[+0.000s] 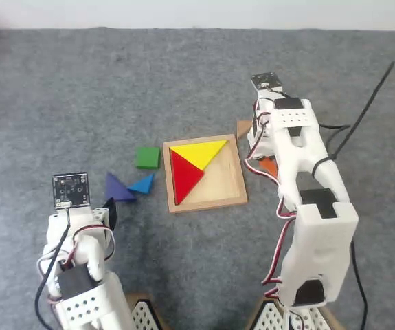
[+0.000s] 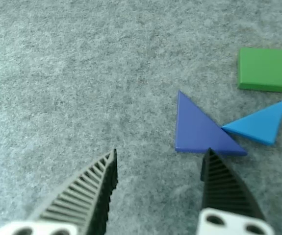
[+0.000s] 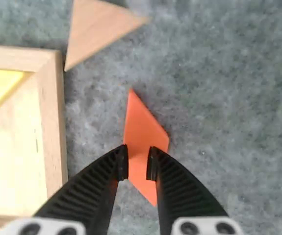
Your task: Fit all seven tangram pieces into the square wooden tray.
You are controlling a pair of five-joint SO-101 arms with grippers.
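You've got seven pieces: five triangles (yellow (image 1: 200, 152), red (image 1: 183, 177), navy (image 1: 117, 187), light blue (image 1: 143, 183), tan (image 1: 242, 128)), one green square (image 1: 148, 158) and one orange parallelogram (image 3: 143, 139). You've got one tray (image 1: 221, 185) to go with them.

Bare carpet (image 2: 57, 73) lies open beside the left claw (image 2: 161, 152); the dark blue triangle (image 2: 197, 129) sits just at one fingertip.

Square wooden tray (image 1: 240, 180) sits mid-bench: yellow triangle (image 1: 198, 152) along its far rim, red triangle (image 1: 185, 176) along its left rim, edge to edge. To its left lie a green square (image 1: 148, 158), dark blue triangle (image 1: 117, 188) and light blue triangle (image 1: 143, 183), the two triangles touching. To its right, a tan triangle (image 1: 243, 128) and an orange parallelogram (image 3: 143, 132) lie flat.
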